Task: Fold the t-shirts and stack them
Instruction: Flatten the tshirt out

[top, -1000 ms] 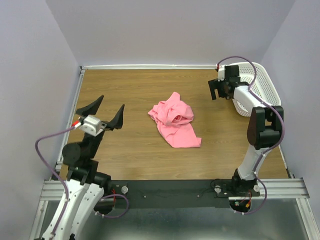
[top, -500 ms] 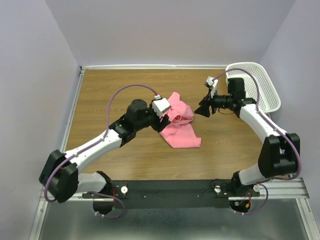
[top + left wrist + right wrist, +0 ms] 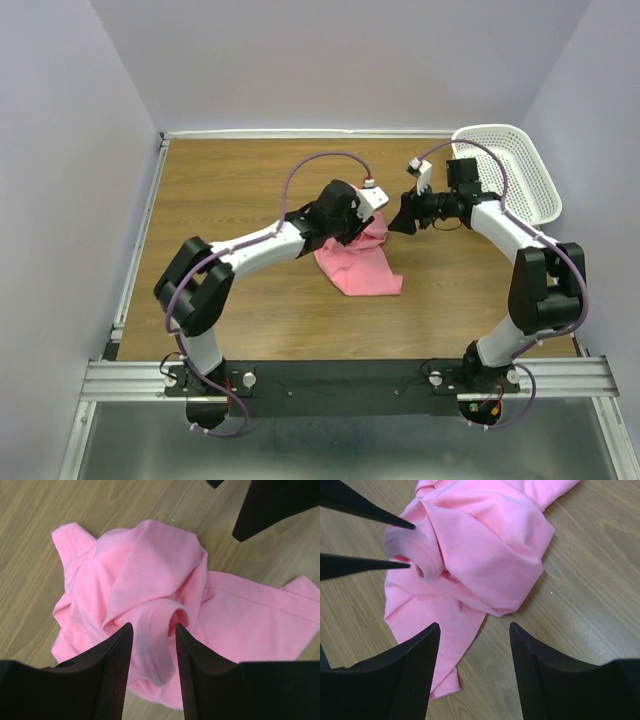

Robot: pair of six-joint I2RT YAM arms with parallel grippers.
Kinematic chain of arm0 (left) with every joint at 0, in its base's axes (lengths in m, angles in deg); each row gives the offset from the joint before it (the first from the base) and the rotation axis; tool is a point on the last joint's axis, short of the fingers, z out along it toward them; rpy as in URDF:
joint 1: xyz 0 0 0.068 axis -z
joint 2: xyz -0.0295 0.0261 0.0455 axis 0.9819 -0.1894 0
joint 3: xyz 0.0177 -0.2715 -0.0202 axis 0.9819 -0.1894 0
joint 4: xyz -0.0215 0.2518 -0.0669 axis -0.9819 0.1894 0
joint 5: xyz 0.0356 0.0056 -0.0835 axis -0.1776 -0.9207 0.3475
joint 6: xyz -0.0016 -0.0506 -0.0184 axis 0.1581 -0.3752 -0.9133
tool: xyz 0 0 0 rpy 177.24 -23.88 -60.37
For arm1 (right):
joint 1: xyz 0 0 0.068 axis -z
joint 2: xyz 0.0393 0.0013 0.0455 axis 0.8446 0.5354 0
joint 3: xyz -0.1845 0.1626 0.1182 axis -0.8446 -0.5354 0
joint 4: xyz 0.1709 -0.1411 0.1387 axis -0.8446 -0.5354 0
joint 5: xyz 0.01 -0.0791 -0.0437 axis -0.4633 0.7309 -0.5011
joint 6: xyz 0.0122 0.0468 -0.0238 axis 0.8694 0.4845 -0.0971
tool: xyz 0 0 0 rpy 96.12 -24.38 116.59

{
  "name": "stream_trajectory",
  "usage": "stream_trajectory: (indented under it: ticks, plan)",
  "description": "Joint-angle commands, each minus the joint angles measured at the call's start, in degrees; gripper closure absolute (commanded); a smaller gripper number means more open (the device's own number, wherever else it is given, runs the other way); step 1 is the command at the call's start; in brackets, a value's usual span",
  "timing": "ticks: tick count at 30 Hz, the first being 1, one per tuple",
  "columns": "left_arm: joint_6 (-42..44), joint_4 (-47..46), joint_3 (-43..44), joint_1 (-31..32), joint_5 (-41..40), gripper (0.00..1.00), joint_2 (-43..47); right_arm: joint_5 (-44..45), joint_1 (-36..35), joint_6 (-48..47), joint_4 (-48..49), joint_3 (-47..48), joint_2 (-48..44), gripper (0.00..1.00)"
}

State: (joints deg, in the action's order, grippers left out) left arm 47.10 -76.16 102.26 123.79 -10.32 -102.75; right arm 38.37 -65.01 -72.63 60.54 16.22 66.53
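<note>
The overhead view alone takes in the whole workspace. The pink t-shirt (image 3: 358, 268) lies crumpled in the middle of the frame, and a white basket (image 3: 520, 135) sits at the upper right. Both arms reach in toward the cloth, but their fingertips are hard to make out from there.

The wrist views fill that in. The left gripper (image 3: 152, 627) has its jaws slightly apart, one on each side of the ribbed collar (image 3: 150, 617). The collar rises between them and is not pinched shut. The right gripper (image 3: 474, 625) has its jaws wide apart and holds nothing. It hangs over the shirt's edge, with bare wood at the right of its frame.

The tabletop (image 3: 230, 180) is brown wood grain. Plain lilac walls (image 3: 300, 60) close it in on three sides.
</note>
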Motion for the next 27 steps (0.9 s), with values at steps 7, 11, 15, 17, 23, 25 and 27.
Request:
stream_trajectory:
  ticks: [7,11,15,17,23,25,27]
  plan:
    - [2.9,8.5,8.3,3.8,-10.7,0.67,-9.2,0.5,2.8,1.5,-0.4,1.5,-0.2,0.34]
    - [1.8,9.4,10.2,4.1,-16.1,1.0,-7.8,1.2,3.1,1.5,-0.4,1.4,-0.3,0.34]
    - [-1.5,6.7,12.1,4.2,-16.7,1.0,2.2,-0.4,3.2,1.4,-0.5,1.2,0.0,0.34]
    - [-2.5,6.1,14.7,4.2,-15.3,1.0,8.7,-1.1,3.2,1.5,-0.9,1.3,0.1,0.34]
    - [-5.6,4.0,19.9,4.1,-13.8,1.0,19.3,-5.2,3.2,1.3,-2.5,1.6,0.2,0.34]
    - [-5.8,4.5,20.9,4.0,-13.6,1.0,20.7,-6.6,3.2,0.8,-3.0,1.4,0.1,0.34]
    - [-6.4,4.4,21.2,3.8,-13.6,1.0,22.0,-8.2,3.2,0.3,-3.3,1.2,-0.3,0.34]
